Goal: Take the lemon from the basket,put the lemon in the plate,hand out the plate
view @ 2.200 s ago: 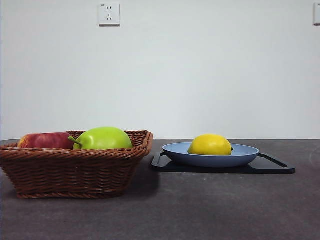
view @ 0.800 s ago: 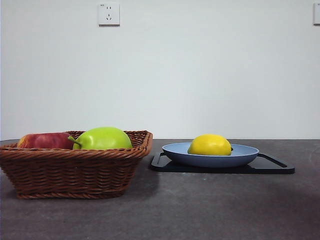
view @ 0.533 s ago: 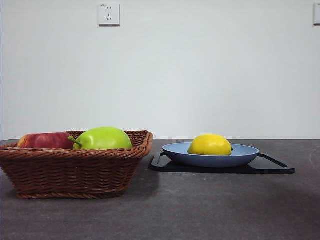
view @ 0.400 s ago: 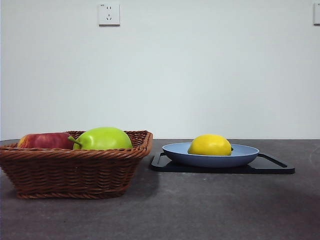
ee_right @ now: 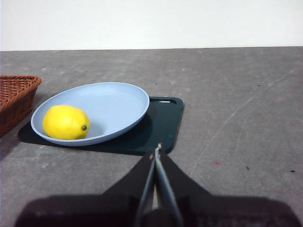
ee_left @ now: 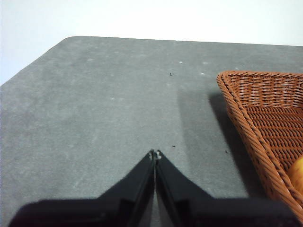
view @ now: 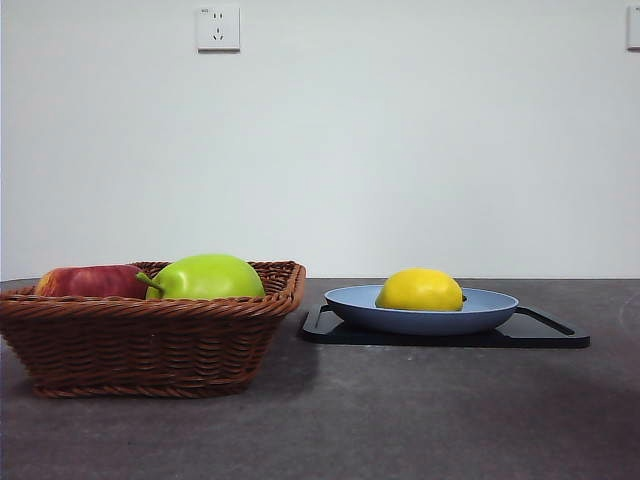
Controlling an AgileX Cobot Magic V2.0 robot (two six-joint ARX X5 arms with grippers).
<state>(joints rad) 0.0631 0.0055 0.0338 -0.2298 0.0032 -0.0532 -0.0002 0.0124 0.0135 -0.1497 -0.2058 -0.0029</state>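
Observation:
The yellow lemon (view: 420, 289) lies in the light blue plate (view: 490, 311); the right wrist view shows the lemon (ee_right: 65, 122) on one side of the plate (ee_right: 118, 101). The brown wicker basket (view: 150, 345) stands at the left and holds other fruit. My right gripper (ee_right: 156, 150) is shut and empty, a little way back from the plate's tray. My left gripper (ee_left: 155, 154) is shut and empty over bare table beside the basket (ee_left: 265, 118). Neither arm shows in the front view.
A flat black tray (view: 545, 333) lies under the plate. In the basket sit a yellow-green stemmed fruit (view: 208, 277) and a red apple (view: 90, 281). The table is dark grey, with a white wall and a socket (view: 218, 28) behind.

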